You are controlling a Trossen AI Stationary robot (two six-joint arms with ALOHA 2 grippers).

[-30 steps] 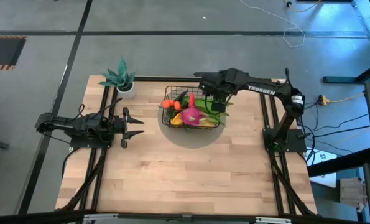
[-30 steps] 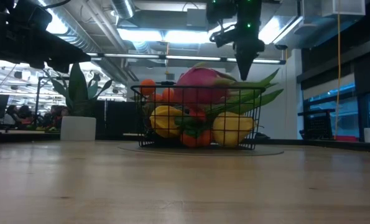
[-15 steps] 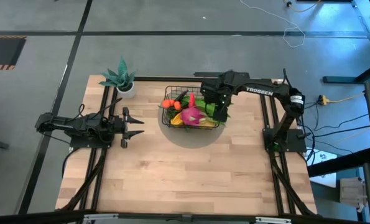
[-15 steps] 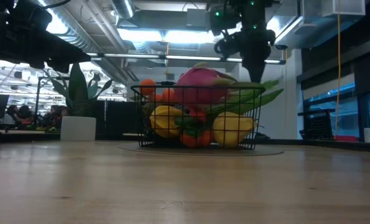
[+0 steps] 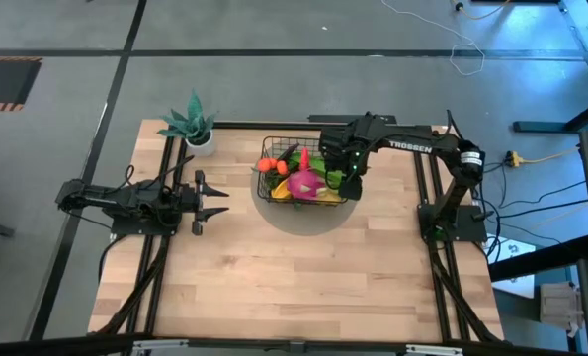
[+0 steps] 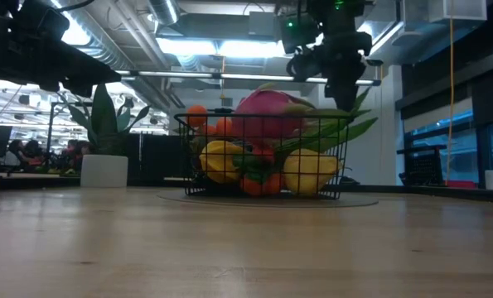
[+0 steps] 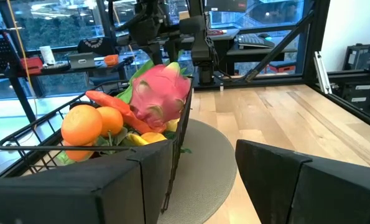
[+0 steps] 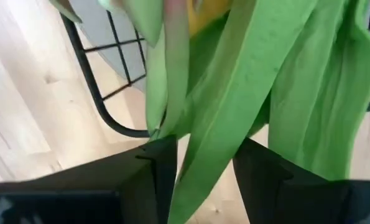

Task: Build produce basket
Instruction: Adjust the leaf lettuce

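Observation:
The black wire basket (image 5: 270,160) stands on a grey round mat and holds the produce: a pink dragon fruit (image 5: 303,183), oranges (image 7: 82,124), a carrot (image 7: 110,102), a yellow mango (image 6: 308,170) and long green bean pods (image 6: 345,131) that stick out over its right rim. My right gripper (image 5: 348,180) points down over the basket's right side, open, with a green pod (image 8: 234,112) running between its fingers. My left gripper (image 5: 222,202) is open and empty, left of the basket, raised well above the table top. My right gripper has its two fingers (image 8: 153,168) on either side of one green bean pod (image 8: 200,180), coming from above. Whether the fingers touch the pod, I cannot tell. The pod lies with the others on the basket's right rim.
A teal potted plant (image 5: 190,127) in a white pot stands at the table's far left corner. The grey mat (image 5: 303,220) reaches past the basket on its near side. Bare wooden table (image 5: 303,287) lies toward the near edge.
My right gripper has moved toward the table's near edge and slightly right, along the basket's right side, staying pointed down. The basket and the produce have stayed where they were.

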